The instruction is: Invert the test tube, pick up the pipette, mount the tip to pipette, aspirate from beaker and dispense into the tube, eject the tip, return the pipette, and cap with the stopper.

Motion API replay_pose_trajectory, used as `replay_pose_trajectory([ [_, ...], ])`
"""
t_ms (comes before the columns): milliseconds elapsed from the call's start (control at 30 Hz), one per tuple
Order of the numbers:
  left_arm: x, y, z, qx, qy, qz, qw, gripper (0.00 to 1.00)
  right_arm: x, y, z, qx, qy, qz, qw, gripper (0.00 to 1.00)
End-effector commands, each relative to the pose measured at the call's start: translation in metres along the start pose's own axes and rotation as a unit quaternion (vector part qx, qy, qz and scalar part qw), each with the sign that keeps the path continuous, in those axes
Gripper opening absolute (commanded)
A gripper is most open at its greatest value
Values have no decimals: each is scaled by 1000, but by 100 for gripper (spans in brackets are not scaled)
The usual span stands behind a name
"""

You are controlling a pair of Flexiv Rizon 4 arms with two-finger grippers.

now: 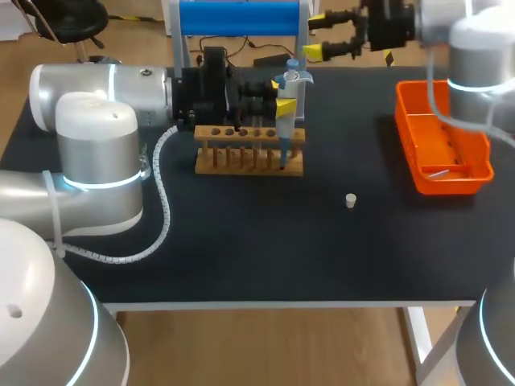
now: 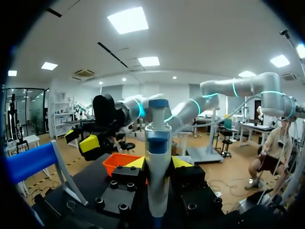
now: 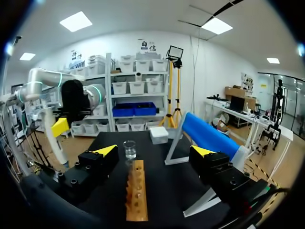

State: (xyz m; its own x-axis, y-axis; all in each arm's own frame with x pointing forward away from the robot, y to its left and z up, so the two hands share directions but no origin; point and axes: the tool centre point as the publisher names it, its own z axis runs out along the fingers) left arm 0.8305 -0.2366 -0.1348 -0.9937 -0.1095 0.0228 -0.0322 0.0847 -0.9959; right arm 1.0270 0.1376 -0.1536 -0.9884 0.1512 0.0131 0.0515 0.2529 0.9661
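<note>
Pipette [image 1: 288, 96] is held up straight by the left fingers [image 1: 283, 104] at the far middle of the desk [image 1: 241, 241]. Its thin end points down at the right end of the wooden rack [image 1: 249, 150]. I cannot make out a test tube there. The right fingers [image 1: 315, 52] are spread wide, holding nothing, far back and a bit to the right. The small stopper [image 1: 351, 200] lies alone, near and to the right of the rack. The orange tray [image 1: 442, 153] sits at the right.

From the left wrist, the pipette [image 2: 157, 157] stands between the left fingers [image 2: 177, 162], which pinch it from both sides. The right fingers [image 2: 90, 142] hang ahead, to the left of the orange tray [image 2: 119, 162].

From the right wrist, the right fingers [image 3: 106, 150] stand wide apart. The wooden rack [image 3: 137, 191] lies under them, and the beaker [image 3: 129, 149] stands at its end.

What could go wrong: the thin end may miss the hole and bump the rack, so the rack tips over. If the grip is loose, the pipette may slide down. The stopper is tiny and may roll away if pushed.
</note>
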Motion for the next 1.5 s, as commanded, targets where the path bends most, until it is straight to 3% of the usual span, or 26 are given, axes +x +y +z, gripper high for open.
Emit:
replay_pose_trajectory([
  [33,1,0,1,1,-2,1,1000,0,-17,3,24,23,3,1,1000,100],
  [400,1,0,1,1,-2,1,1000,0,-35,8,50,43,-13,-1,999,100],
  [1500,1,0,1,1,-2,1,1000,0,-39,8,52,52,-15,-9,998,100],
])
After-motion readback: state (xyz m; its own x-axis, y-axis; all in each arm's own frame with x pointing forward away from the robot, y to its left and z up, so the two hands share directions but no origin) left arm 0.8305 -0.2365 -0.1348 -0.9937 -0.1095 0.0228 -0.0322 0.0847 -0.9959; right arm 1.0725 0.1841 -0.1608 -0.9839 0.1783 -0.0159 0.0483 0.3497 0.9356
